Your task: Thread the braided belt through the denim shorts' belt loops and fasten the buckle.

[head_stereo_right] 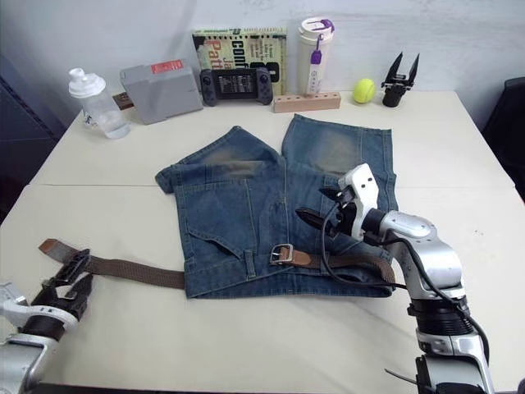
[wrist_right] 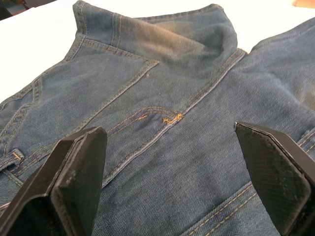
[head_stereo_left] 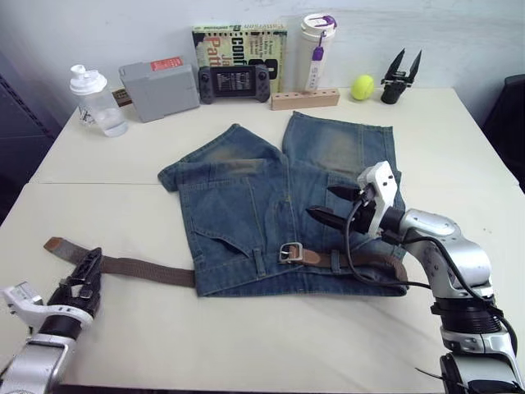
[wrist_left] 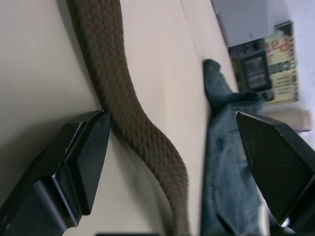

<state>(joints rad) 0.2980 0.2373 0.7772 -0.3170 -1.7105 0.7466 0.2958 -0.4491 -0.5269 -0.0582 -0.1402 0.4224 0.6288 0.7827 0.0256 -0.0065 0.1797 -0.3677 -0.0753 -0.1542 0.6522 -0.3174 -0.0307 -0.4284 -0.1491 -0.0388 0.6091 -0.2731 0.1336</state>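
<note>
**Loose tail could drag the belt out of its loops**

The long brown woven braided belt (head_stereo_left: 148,269) lies along the waistband of the blue faded denim shorts (head_stereo_left: 271,213) at table centre, long axis running 9 to 3 o'clock. Its silver rectangular buckle (head_stereo_left: 289,253) sits mid-waistband; the darker leather tip (head_stereo_left: 56,244) points to 9 o'clock on the bare table.

The left gripper (head_stereo_left: 82,283) straddles the tail, fingers apart. The right gripper (head_stereo_left: 332,205) hovers spread over the denim.

A hard leftward tug would likely bunch the shorts or unthread the narrow denim belt loops (head_stereo_left: 259,263).
</note>
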